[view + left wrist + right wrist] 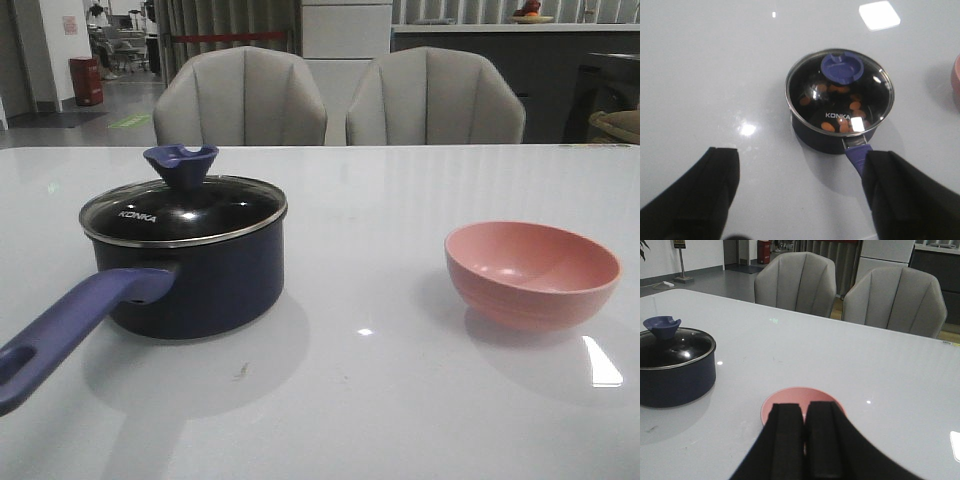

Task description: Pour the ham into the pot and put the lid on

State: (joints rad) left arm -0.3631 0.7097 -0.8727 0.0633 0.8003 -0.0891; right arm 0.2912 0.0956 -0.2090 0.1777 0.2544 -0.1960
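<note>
Front view: the KONKA glass lid [183,212] is sitting level on the navy saucepan [200,285] at centre left, its handle running toward the lower left corner; the pink bowl [532,273] is standing empty at right.

Left wrist view: the left hand [800,195] is hanging released, the saucepan lying straight above it in frame, ham pieces [840,107] showing through the glass.

Right wrist view: the right hand [804,440] is resting clenched and empty, short of the bowl. Judged, nothing is left to grasp.
</note>
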